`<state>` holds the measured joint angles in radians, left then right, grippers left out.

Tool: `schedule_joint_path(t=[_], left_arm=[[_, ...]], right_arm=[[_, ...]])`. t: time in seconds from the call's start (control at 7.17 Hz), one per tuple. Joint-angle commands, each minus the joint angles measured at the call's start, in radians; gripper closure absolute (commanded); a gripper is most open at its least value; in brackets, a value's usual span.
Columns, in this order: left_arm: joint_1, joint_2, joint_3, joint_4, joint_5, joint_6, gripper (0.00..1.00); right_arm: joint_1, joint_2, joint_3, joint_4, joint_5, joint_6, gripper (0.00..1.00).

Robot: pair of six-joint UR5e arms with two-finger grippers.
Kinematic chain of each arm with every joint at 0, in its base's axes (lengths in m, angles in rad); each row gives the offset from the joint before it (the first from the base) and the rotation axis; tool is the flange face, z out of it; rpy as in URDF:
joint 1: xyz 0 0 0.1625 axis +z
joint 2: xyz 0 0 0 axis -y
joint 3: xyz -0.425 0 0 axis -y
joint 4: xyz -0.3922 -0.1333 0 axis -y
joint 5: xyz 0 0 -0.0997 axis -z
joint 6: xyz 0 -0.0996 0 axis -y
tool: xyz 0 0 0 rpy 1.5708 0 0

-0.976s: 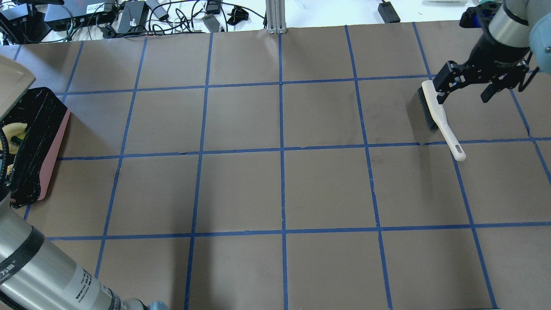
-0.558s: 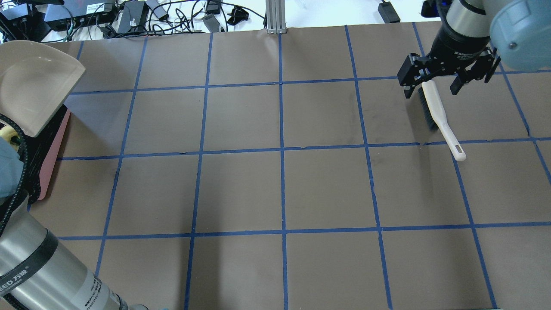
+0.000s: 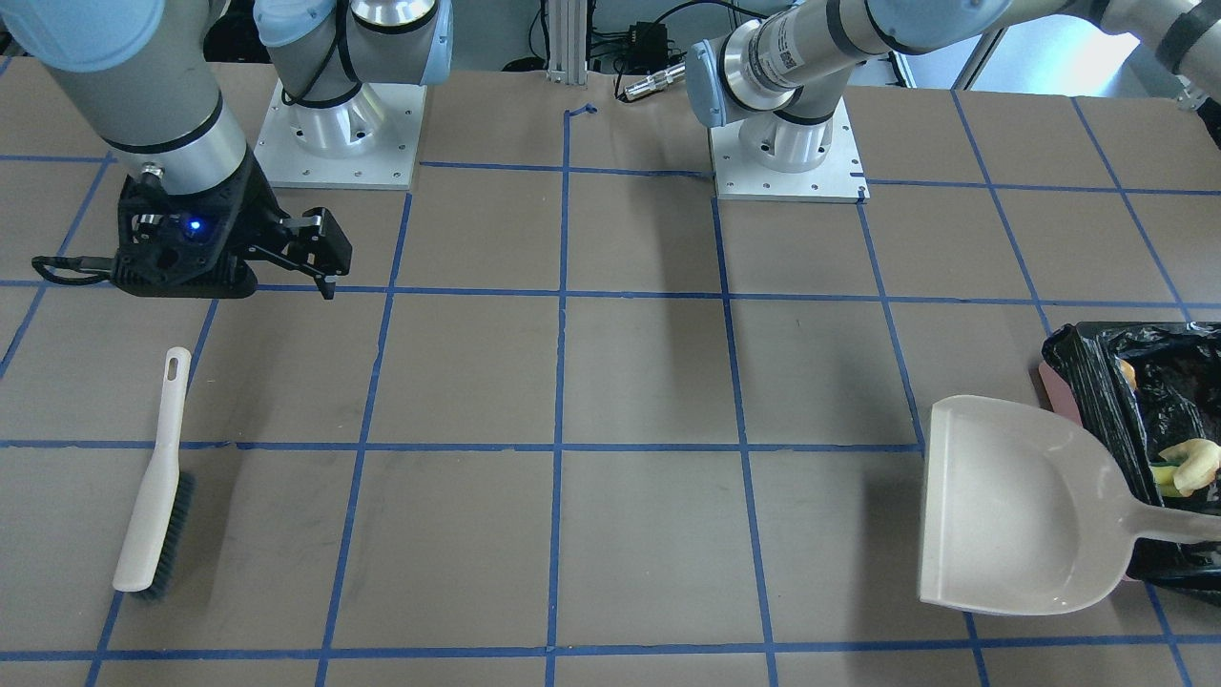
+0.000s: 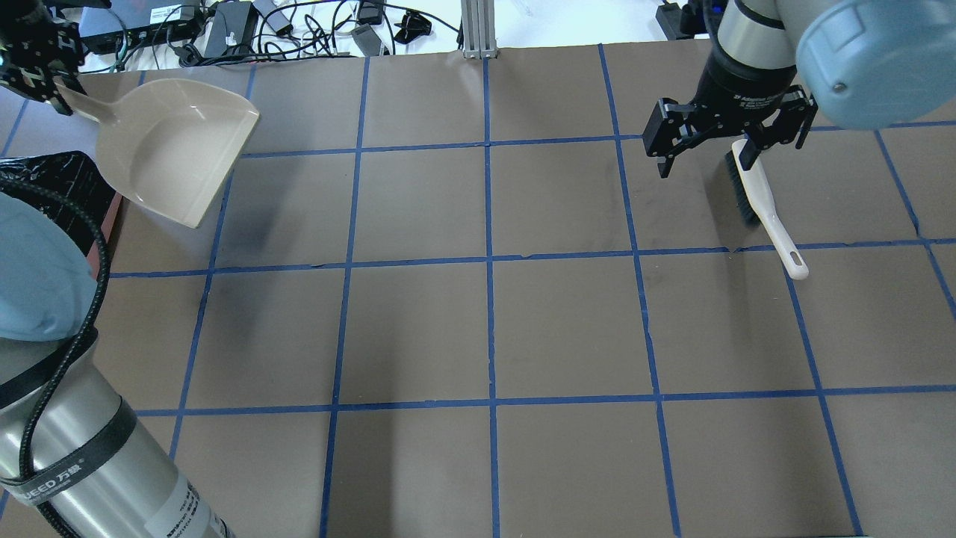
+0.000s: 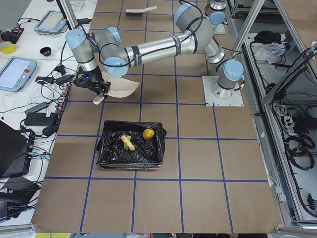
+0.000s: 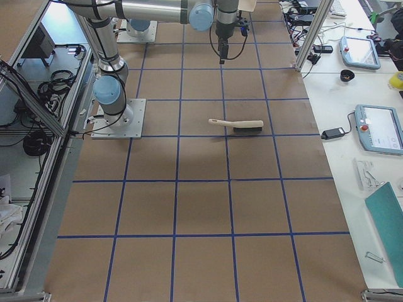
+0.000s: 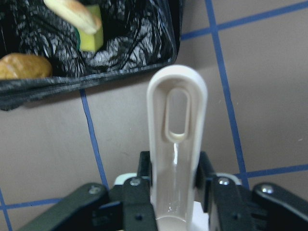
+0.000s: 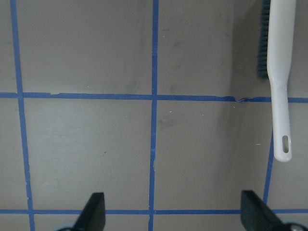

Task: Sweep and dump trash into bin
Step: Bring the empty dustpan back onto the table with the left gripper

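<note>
Trash (image 5: 147,134) in bin (image 5: 131,164); dustpan (image 3: 1021,506) near bin; brush (image 3: 153,496) on table (image 3: 649,382), well apart.

Brown table (image 4: 418,336) — blue tape grid, tangled cables (image 4: 299,22), tablets (image 6: 380,129) alongside

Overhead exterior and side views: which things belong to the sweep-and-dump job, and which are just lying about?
Job: bin, trash inside it, dustpan in left gripper, brush.
Lying about: cables and adapters, tablets.

"UEED" with Chinese characters, left arm band (image 4: 52,482)
</note>
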<state>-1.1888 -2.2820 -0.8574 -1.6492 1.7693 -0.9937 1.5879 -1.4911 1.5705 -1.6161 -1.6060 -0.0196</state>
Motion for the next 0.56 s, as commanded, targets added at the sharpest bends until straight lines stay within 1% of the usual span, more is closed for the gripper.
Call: schedule_joint_path(t=[0.0,0.14,0.28,0.42], left_arm=[[-0.034,-0.042,-0.011,-0.001,-0.049,-0.187,1.00],[-0.050,-0.063,-0.006,0.006,-0.054,-0.312,1.00],[-0.051,-0.091,-0.006,0.012,-0.083,-0.424,1.00],[-0.063,-0.096,-0.005,0.028,-0.090,-0.454,1.00]], right_arm=[[0.047,0.000,-0.001,0.019,0.023,0.010,0.00],[0.046,-0.009,-0.001,0.033,0.050,0.010,0.00],[0.038,-0.012,-0.003,0.033,0.040,0.010,0.00],[0.038,-0.038,-0.003,0.035,0.043,0.010,0.00]])
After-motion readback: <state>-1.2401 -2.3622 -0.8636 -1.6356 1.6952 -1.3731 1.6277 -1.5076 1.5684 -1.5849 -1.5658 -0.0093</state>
